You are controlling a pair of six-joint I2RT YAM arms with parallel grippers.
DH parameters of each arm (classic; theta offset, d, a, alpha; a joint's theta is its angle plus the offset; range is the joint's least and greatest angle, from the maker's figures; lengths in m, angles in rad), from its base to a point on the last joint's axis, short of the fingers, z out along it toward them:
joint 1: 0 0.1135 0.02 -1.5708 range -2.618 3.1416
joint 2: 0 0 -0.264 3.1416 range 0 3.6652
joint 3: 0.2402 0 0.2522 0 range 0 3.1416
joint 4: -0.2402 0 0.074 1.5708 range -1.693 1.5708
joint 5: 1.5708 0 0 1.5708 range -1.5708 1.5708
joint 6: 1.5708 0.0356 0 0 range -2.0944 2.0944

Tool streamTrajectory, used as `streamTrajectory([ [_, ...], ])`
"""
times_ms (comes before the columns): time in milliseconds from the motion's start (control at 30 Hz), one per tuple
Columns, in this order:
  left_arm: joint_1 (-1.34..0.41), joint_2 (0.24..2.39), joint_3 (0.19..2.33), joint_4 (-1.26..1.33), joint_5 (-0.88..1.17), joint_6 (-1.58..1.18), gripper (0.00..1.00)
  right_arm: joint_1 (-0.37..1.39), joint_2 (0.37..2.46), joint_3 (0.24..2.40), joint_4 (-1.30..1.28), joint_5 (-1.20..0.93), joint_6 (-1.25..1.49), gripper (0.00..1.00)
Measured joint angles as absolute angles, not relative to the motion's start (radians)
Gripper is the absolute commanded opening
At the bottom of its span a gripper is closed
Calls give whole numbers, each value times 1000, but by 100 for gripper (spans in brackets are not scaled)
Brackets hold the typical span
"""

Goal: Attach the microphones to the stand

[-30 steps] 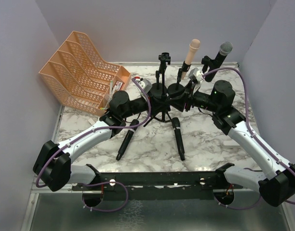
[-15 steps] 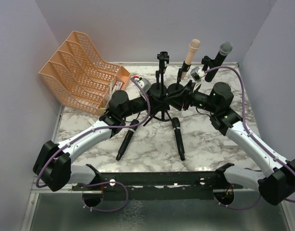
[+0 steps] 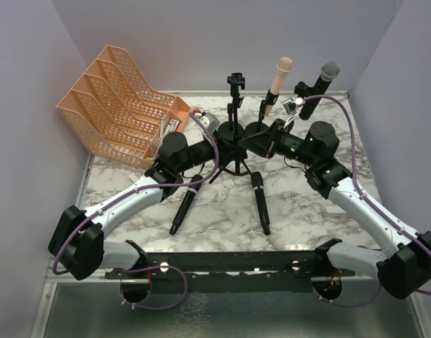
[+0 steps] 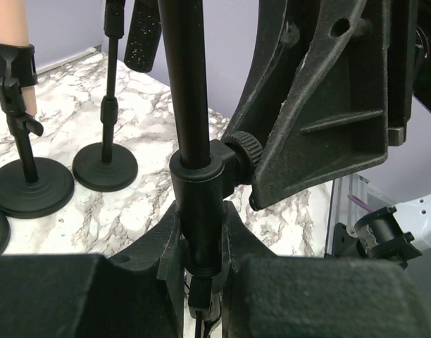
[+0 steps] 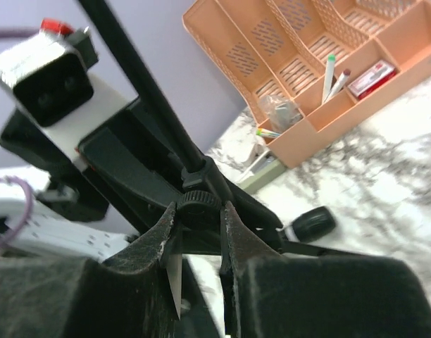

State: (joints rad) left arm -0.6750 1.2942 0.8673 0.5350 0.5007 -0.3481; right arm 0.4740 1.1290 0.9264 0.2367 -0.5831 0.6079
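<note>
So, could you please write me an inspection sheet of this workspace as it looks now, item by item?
Surface: marble table, no spills seen.
Job's things: pink microphone and mesh-head microphone clipped on stands at the back; left black microphone and right black microphone lying flat; tripod stand clip empty.
Clutter: orange file tray, back left, holding pens.
Grippers: left gripper shut on the tripod stand's pole; right gripper appears to pinch its knob.
Cables: purple cables loop along both arms.
Surroundings: plain lilac walls; nothing else seen.
</note>
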Motion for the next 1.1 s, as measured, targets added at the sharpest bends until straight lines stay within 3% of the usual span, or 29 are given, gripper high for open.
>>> streamTrajectory([
  [133,-675,1294,867,535,478,-352,0,486,1123,905,234,-492,854,3],
  [200,-675,1296,867,530,474,-354,0,490,1117,891,234,-462,958,16],
  [300,-675,1297,867,531,467,-356,0,490,1117,891,232,-446,1032,49],
  [400,-678,1297,865,532,480,-358,0,480,1116,897,240,-406,1021,60],
  [600,-688,1297,865,532,494,-376,0,465,1078,933,192,-395,652,65],
  [800,-688,1297,865,532,500,-382,0,465,965,945,146,-538,223,66],
  [1100,-688,1297,865,532,506,-387,0,466,1070,1061,1,-701,-31,63],
])
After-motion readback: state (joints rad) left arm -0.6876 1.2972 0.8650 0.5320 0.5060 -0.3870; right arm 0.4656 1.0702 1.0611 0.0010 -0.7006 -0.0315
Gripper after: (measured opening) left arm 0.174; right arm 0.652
